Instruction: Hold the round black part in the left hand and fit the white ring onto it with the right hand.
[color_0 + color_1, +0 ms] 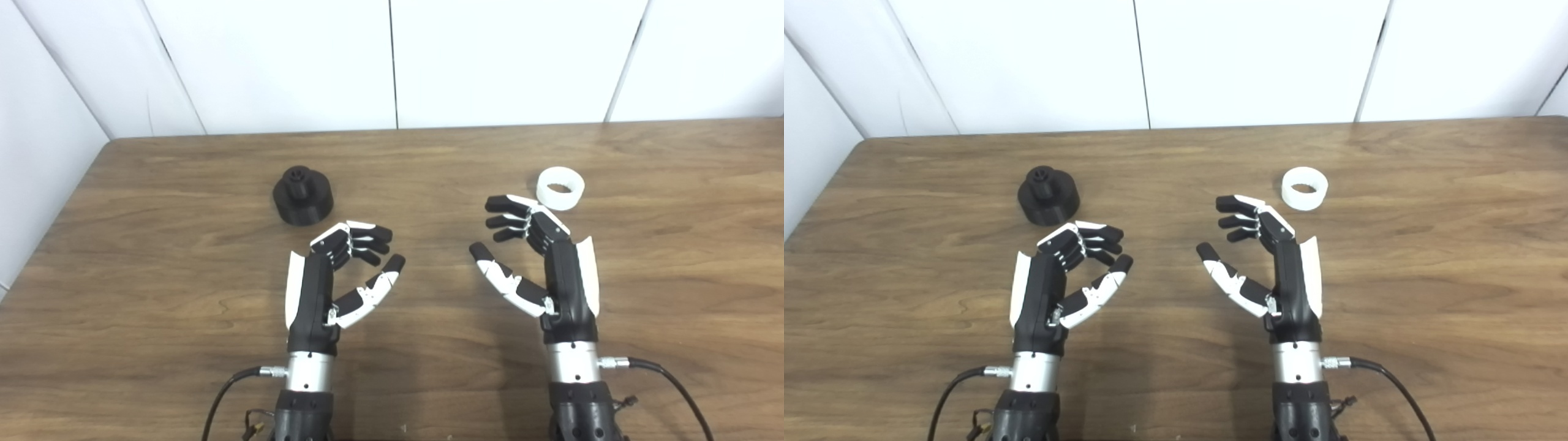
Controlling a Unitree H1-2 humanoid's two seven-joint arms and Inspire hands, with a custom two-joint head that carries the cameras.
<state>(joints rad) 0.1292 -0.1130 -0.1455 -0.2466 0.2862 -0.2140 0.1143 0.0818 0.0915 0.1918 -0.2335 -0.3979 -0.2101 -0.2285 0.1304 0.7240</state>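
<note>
A round black part (302, 195) with a small raised hub on top stands on the wooden table (153, 257), left of centre. A white ring (560, 188) lies flat to the right. My left hand (343, 269) hovers open just in front and to the right of the black part, fingers curled, thumb apart, holding nothing. My right hand (539, 257) is open too, palm facing left, its fingertips a little in front and to the left of the ring and apart from it.
White wall panels (392, 61) rise behind the table's far edge and along its left side. Cables (661, 373) trail from both wrists near the front edge. Bare wood stretches between the two hands and to the right.
</note>
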